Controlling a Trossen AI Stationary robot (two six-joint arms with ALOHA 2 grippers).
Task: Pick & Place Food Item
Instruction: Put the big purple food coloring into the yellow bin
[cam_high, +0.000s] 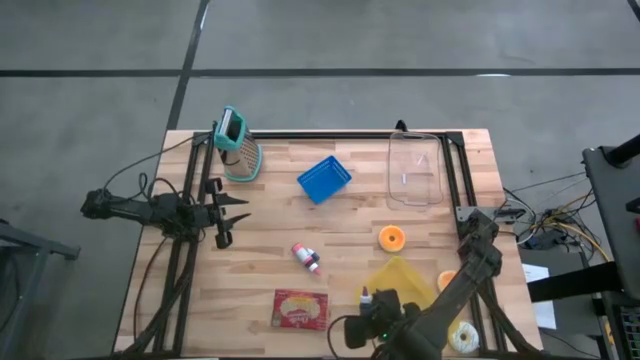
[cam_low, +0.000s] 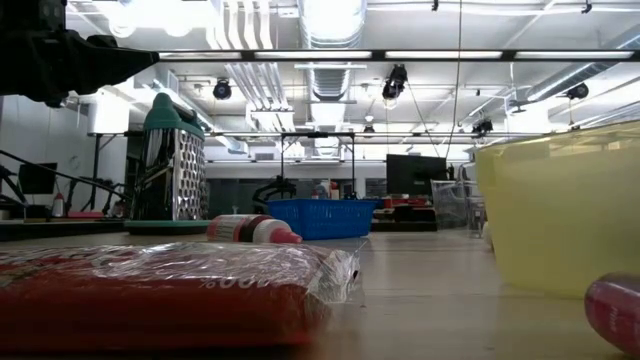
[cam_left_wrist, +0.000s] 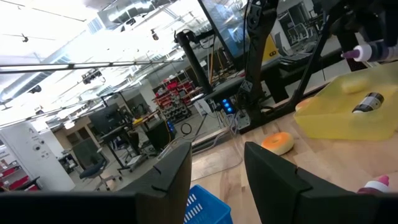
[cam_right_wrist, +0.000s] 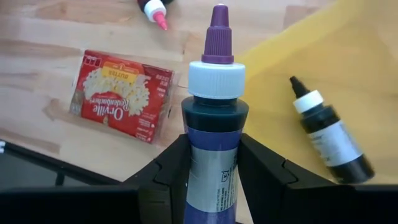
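High view: the right gripper hangs beside the yellow bin at the worktop's near edge; the left gripper waits at the left side.

Right wrist view: jaws pinch a purple-capped bottle upright; a black-capped bottle already lies in the bin. Release remains, probably.

Left wrist view: jaws spread, empty.

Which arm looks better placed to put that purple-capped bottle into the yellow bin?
The right. Its gripper already holds the bottle beside the yellow bin; the left gripper waits across the table.
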